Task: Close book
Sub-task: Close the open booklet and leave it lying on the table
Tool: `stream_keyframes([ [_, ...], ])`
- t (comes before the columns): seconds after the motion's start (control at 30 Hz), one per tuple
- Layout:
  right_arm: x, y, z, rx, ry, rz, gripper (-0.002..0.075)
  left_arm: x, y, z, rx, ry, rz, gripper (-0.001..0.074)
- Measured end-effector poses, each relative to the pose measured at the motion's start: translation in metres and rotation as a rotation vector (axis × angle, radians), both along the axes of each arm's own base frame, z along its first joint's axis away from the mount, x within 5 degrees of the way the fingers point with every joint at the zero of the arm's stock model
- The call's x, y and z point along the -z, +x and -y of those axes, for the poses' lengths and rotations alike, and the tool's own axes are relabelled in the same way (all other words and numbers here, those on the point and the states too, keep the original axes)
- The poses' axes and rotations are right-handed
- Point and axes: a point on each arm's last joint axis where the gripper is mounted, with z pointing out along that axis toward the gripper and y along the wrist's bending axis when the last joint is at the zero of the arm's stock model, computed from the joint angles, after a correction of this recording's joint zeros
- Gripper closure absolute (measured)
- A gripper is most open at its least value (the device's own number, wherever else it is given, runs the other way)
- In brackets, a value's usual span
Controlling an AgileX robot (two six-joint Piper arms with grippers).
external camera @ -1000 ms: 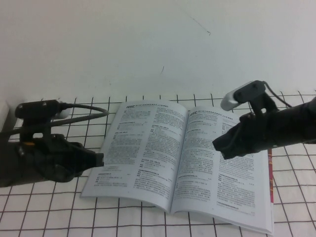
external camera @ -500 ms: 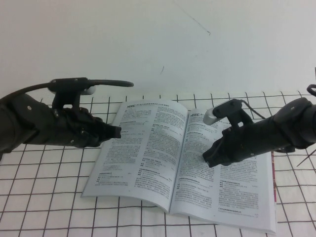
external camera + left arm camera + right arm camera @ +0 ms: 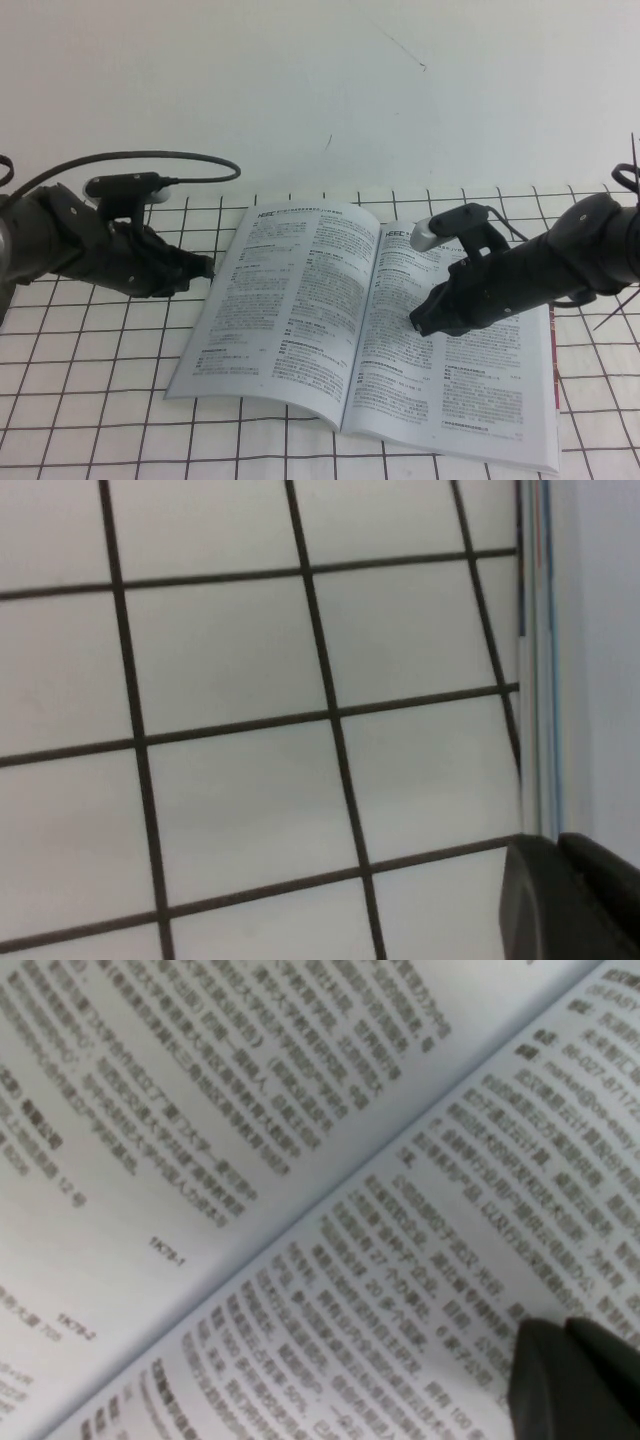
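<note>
Two arms of mine flank the open book (image 3: 300, 300), which lies flat on the gridded tabletop (image 3: 100, 400), pages up, roughly midway between them. On the left, my left gripper (image 3: 203, 268) hovers low over the grid just beside the book's left edge, apart from it. The wrist view shows that stacked page edge close by, a spot that I judge suits getting under the left half to lift it. Whether its jaws are released or clenched I cannot tell. Past the centre fold, my right gripper (image 3: 424, 320) is down on or just above the right-hand page, near the fold, probably to pin that half so the book does not slide when the other side folds over. I cannot tell the state of its jaws either. The book is not yet closed.
</note>
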Motion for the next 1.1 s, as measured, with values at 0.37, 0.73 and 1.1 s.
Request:
stream_keyframes([
  [0.37, 0.0, 0.0, 0.0, 0.013, 0.004, -0.008, 0.0728, 0.031, 0.007, 0.003, 0.018, 0.019, -0.076, 0.0738],
  [0.73, 0.0, 0.0, 0.0, 0.012, 0.003, -0.008, 0.0729, 0.031, 0.0, 0.036, 0.099, 0.001, -0.095, 0.0738],
  [1.1, 0.0, 0.0, 0.0, 0.009, 0.006, -0.015, 0.0729, -0.019, 0.002, 0.104, 0.333, -0.378, -0.067, 0.0738],
])
